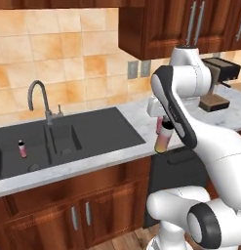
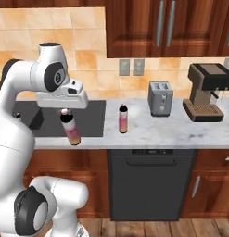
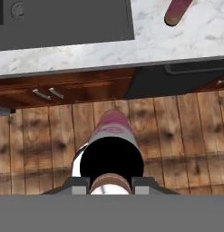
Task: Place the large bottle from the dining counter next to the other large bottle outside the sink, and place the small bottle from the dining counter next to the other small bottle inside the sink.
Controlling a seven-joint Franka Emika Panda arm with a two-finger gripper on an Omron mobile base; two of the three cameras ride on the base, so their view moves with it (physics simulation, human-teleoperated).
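From the left base view, a large bottle is seen clamped by its neck in the gripper, hung at the counter's front edge beside the sink, where a small bottle stands.

From the right, the second large bottle is seen well apart on the counter.

From the hand view, bare floor is seen below the held bottle; a slip could drop it there.

A veined, polished marble-like finish is shown by the counter. The sink is rendered in matt dark grey, the faucet in brushed metal. Cabinets and floor are seen as reddish wood (grain visible). The toaster looks metallic; the held bottle appears smooth and glossy.
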